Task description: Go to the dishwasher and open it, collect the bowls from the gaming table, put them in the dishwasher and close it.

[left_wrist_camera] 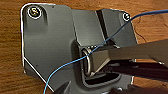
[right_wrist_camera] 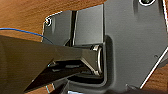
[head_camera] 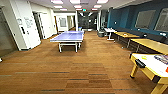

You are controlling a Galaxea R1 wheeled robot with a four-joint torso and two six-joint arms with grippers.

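1. Dishwasher: I cannot tell where it stands relative to my jaws. Nothing ahead of them has a brushed-steel front with a dark top strip.
2. Jaw state: I cannot tell for the left jaws or the right jaws. In each wrist view my own dark plate and jointed bar cover them.
3. Directly below both jaws lies the wood-pattern floor [left_wrist_camera: 10, 50]. A thin blue cable [left_wrist_camera: 65, 65] crosses in front of the plate in the left wrist view.
4. On the side of my right jaws, and nearest to them, stands a yellow-framed games table [head_camera: 152, 67] with a white top. It shows no green field or rods, so I do not treat it as the gaming table.
5. Ahead of both jaws and well apart from them stands a blue table-tennis table [head_camera: 68, 37]. Beyond the right jaws, long yellow desks [head_camera: 150, 43] run along a dark blue wall.
6. Step in hand, as I judge it: transit. I am crossing open floor, and nothing is within working reach of the jaws. I cannot tell which leg of the task this is.
7. Requirements for the next move, as I judge them:
   - Locate the steel-fronted appliance before committing either arm.
   - Keep the right side clear of the yellow table's corner.
   - Keep the blue cable clear of the jaws.
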